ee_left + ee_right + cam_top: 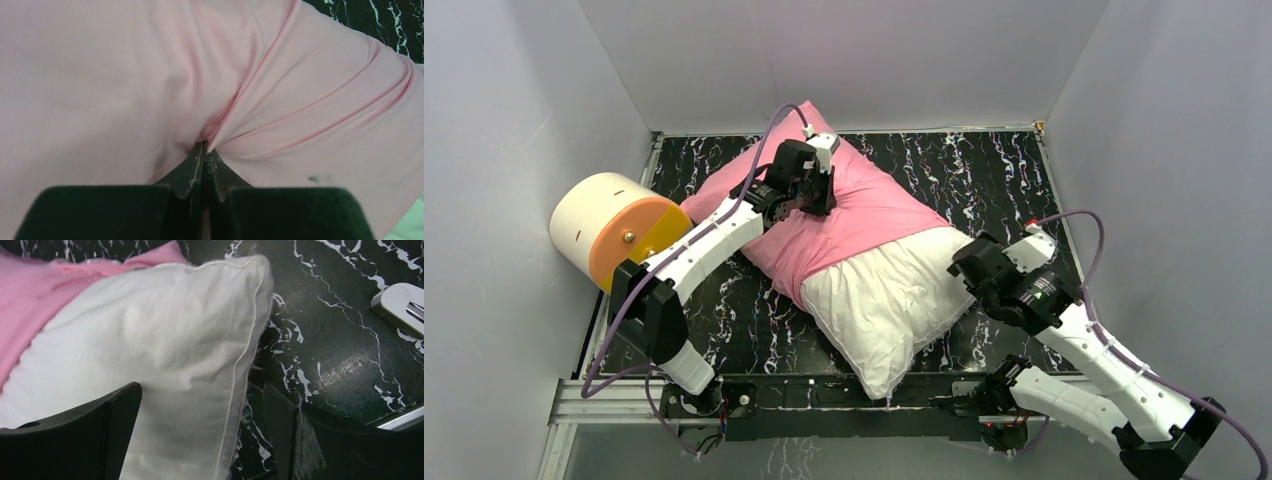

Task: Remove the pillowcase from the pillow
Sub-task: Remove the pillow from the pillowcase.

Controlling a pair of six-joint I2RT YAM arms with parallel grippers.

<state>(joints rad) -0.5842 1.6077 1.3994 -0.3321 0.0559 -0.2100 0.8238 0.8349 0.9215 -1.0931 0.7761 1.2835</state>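
Note:
The pink pillowcase (849,215) covers the far half of the white pillow (889,300), which lies diagonally on the table with its near half bare. My left gripper (817,190) sits on top of the covered part, shut on a pinched fold of pillowcase (280,90) that radiates creases from its fingertips (192,167). My right gripper (969,262) is open at the pillow's right edge; in the right wrist view the pillow (165,350) and its seam lie between the wide-apart fingers (107,422), with pillowcase (35,300) at the upper left.
A cream-and-orange cylinder (614,228) lies at the table's left edge beside the left arm. The black marbled tabletop (994,180) shows around the pillow. White walls close in the back and sides. A white arm part (400,305) shows at the right.

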